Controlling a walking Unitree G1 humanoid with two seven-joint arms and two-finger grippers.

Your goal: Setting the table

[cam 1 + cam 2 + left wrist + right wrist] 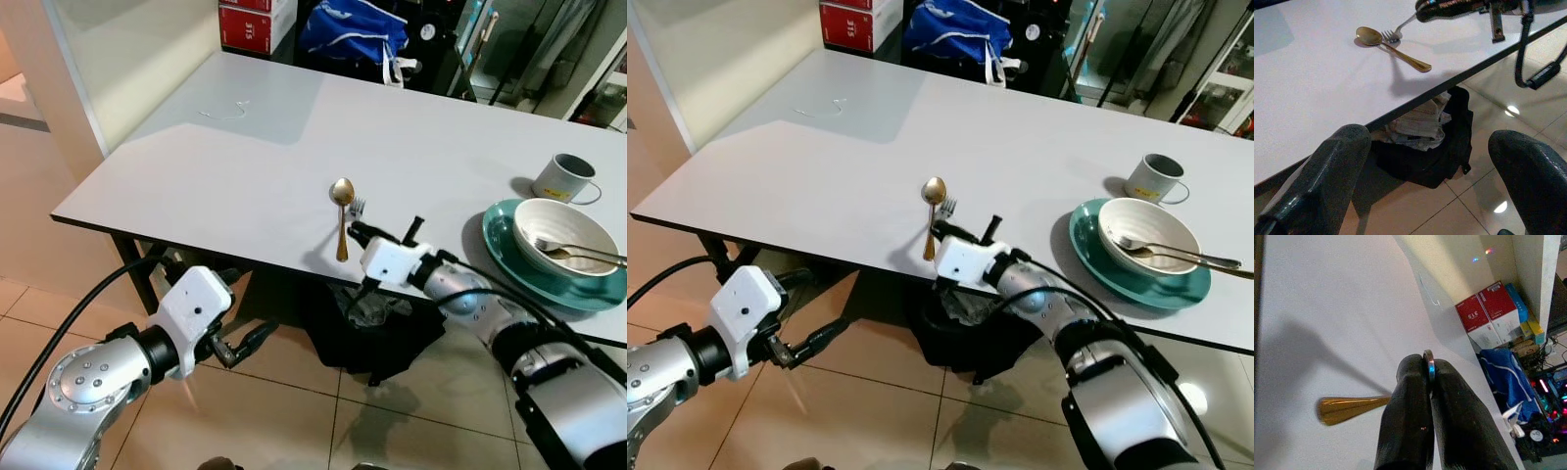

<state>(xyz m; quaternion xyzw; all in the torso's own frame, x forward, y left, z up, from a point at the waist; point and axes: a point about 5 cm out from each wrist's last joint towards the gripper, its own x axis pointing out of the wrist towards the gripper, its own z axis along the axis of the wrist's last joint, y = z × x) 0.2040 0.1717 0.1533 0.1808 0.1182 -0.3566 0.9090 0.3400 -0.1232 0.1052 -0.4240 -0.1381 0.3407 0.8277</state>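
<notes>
White table (245, 166) is taking up most of the scene, near edge facing the robot. Teal plate (502, 257) is sitting at the right with a white bowl (578, 227) on it, a utensil (578, 254) lying in the bowl, and a grey mug (565, 178) standing just beyond. Black bag (1425, 156) is lying on the tiled floor under the table. Right gripper (361, 231) is hovering at the near table edge, fingers (1449, 421) clamped on a silver fork (1396, 32) whose tines are lying just beside the gold spoon (341, 217) resting on the table. Left gripper (250, 343) is hanging at about table level in front of the near edge at the left, jaws spread wide, holding nothing.
</notes>
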